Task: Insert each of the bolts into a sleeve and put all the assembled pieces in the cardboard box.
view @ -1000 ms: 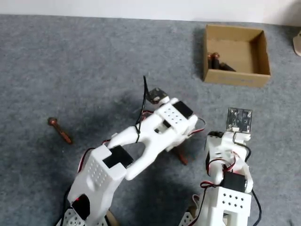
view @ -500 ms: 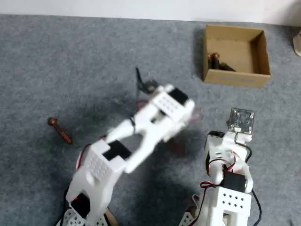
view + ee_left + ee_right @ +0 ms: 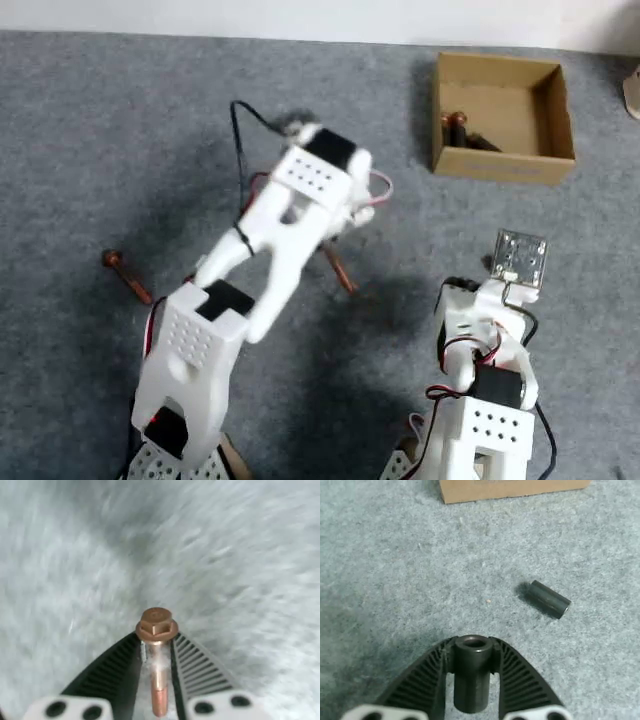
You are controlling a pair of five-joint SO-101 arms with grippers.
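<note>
Gripping a copper bolt (image 3: 157, 624) by its shank, head out past the fingertips, my left gripper (image 3: 157, 642) hangs over the grey carpet (image 3: 120, 130) near the middle of the high view. My right gripper (image 3: 472, 647) clamps a black sleeve (image 3: 471, 680) lengthwise between its fingers, the open bore facing the wrist camera. A second sleeve (image 3: 549, 599) lies on its side on the carpet, between that gripper and the cardboard box (image 3: 500, 165). The box sits at the upper right of the high view, with assembled pieces (image 3: 458, 128) against its left wall. Another bolt (image 3: 127, 277) lies at the left, its shank end right beside the left arm.
</note>
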